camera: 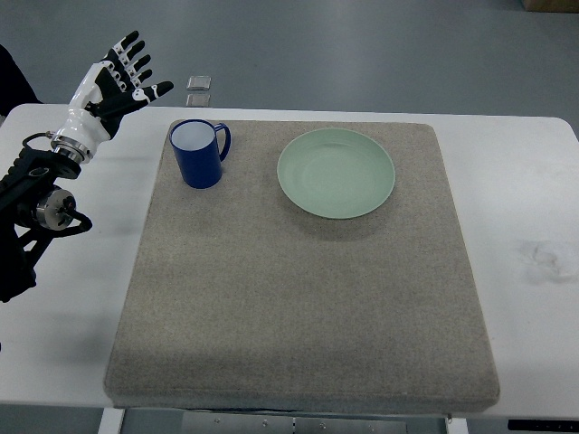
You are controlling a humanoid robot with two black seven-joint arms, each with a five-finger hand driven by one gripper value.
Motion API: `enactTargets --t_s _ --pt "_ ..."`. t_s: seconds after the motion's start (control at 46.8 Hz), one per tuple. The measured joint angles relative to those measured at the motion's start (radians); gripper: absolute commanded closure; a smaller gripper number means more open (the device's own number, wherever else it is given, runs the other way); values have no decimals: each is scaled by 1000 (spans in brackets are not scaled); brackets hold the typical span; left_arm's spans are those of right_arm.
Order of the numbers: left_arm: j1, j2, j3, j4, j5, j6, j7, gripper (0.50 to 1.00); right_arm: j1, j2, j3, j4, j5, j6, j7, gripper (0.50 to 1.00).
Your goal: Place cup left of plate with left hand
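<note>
Though apart: one cup (198,154), one plate (336,173).

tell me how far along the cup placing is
It looks done: the blue cup stands upright on the grey mat, left of the green plate and apart from it. Nothing is in hand; the left hand is open, away from the cup over the table's far left corner. Little seems left.

blue cup (198,154), pale green plate (336,173), grey mat (298,298)
</note>
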Motion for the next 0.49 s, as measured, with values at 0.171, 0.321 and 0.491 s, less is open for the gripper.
enactTargets --t_s 0.171,0.321,0.491 --pt "3 -3 15 17 -165 -11 7 501 0 0 0 0 0 0 0 568" --pt "8 -45 21 58 -172 -21 8 500 0 0 0 0 0 0 0 568" --pt "10 -86 29 120 -174 -81 15 500 0 0 0 0 0 0 0 568"
